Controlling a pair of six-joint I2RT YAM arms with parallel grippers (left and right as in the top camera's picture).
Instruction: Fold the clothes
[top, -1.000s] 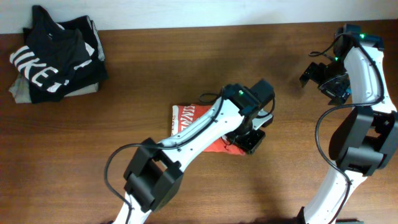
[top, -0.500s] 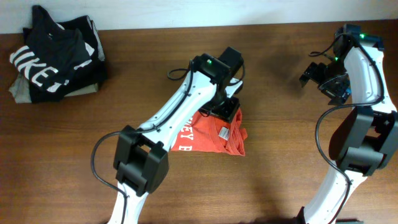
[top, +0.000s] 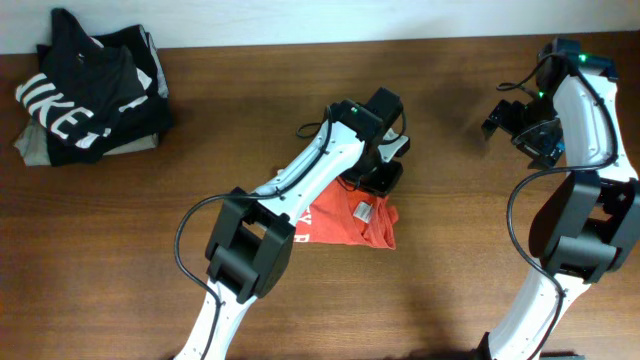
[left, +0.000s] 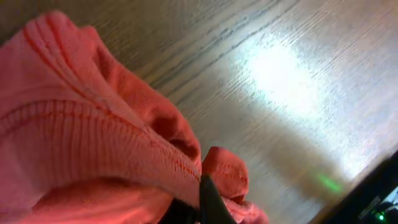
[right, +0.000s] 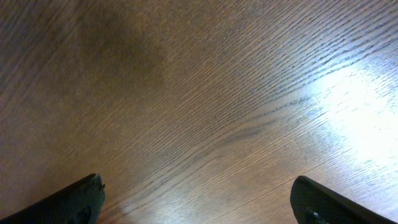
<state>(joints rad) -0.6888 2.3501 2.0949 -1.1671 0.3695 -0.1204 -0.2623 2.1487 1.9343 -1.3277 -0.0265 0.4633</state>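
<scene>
So left gripper (top: 376, 180) is clamped shut, apparently pinching the red-orange T-shirt's (top: 340, 225) ribbed top edge; right gripper (right: 200, 202) gapes wide over bare brown wooden table (top: 470, 265), well apart.

The table (top: 470, 270) is brown wood with thin dark lines running along it. It fills almost the whole view from above. Along the top edge runs a pale strip (top: 300, 18); it could be wall or floor. A bright spot of light (left: 280, 74) shines on the wood. Another bright patch (right: 364, 118) glows near a soft shadow (right: 118, 43).
</scene>
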